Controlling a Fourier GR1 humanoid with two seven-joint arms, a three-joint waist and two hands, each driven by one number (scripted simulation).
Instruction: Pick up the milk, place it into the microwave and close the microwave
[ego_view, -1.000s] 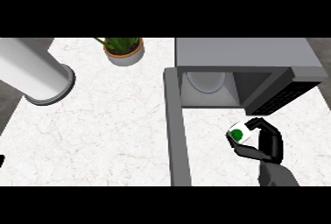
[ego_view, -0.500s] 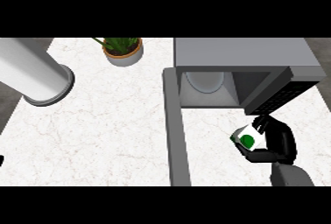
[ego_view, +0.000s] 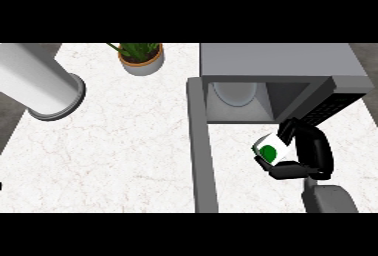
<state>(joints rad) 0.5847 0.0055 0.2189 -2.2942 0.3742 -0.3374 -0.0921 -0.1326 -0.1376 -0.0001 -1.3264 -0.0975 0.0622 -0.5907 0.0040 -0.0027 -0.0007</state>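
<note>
The milk (ego_view: 270, 149) is a white carton with a green round mark, held tilted in front of the microwave's opening. My right hand (ego_view: 310, 152) is curled round it from the right, thumb below. The grey microwave (ego_view: 280, 62) stands at the back right with its door (ego_view: 201, 150) swung open toward me, seen edge-on as a long grey bar. Inside, a pale round turntable (ego_view: 235, 92) shows. My left hand is out of the picture.
A large white cylinder (ego_view: 37, 82) lies at the back left. A potted plant (ego_view: 140, 56) stands at the back, left of the microwave. The open door splits the marble counter (ego_view: 111, 150) into a wide left part and a narrow right strip.
My right hand with the milk shifted slightly right and toward me, then held near the microwave's front; the forearm still shows at the lower edge.
</note>
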